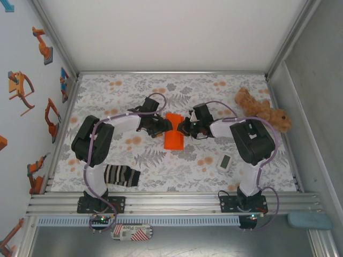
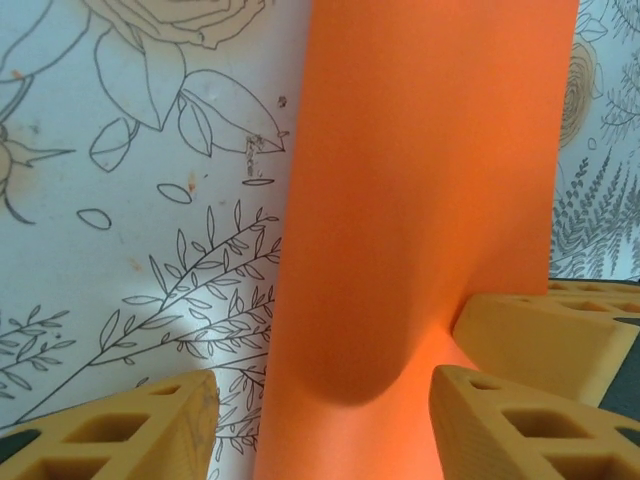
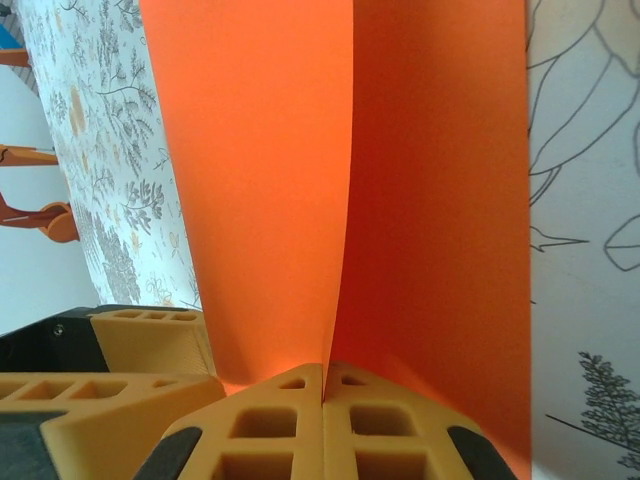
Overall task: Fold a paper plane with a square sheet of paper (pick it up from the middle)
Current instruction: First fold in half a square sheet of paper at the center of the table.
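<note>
Right gripper (image 3: 323, 372): fingers pressed together, pinching the square sheet of paper (image 3: 440, 180) at a free edge. Left gripper (image 2: 322, 405): jaws partly apart, straddling the sheet's bulged fold; no firm hold can be made out. The sheet sits between both grippers, mid floral mat (image 1: 214, 91). Wrist views cut off part of its edges.

Floral table (image 1: 171, 85): striped sock (image 1: 122, 175) near-left, plush toy (image 1: 262, 110) far-right, white gadget (image 1: 224, 163) near-right.
</note>
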Robot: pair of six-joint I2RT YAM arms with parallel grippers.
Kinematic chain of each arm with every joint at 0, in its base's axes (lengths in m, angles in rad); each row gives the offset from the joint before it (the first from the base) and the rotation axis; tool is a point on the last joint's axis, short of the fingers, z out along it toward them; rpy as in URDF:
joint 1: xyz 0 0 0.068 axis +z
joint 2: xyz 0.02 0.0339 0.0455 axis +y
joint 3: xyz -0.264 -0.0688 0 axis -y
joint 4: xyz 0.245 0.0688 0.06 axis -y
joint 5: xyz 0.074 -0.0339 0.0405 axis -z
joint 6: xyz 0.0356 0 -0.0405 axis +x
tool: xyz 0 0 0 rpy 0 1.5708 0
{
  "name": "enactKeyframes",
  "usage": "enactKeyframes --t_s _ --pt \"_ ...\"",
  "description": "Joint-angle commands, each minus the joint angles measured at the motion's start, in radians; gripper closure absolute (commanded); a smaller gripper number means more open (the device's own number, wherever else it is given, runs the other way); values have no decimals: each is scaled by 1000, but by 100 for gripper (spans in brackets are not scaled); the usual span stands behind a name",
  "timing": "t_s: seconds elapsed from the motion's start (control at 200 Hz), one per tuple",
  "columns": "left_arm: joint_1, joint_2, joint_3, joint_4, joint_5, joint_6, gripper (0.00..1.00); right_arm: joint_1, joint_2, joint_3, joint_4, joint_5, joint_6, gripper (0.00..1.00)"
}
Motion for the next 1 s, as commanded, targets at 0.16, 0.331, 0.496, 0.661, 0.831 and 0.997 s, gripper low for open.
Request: enactKeyframes --t_s 0.16,0.331,0.496,0.661,0.831,0.997 --pt "-10 40 64 -64 -18 33 49 1 11 -2 6 20 -6 100" --pt "-15 66 102 -106 -32 47 52 1 12 -3 8 20 -5 100" --pt "-16 86 107 -128 -46 47 53 1 5 -7 17 18 -5 100" --pt "-15 104 117 -161 -77 46 54 -1 -16 1 -17 43 -25 97" --pt "-18 152 119 -209 -133 46 57 -14 -104 -9 -136 180 -97 82" --pt "-29 200 108 -226 -154 55 58 -36 -217 -66 -171 291 -113 66"
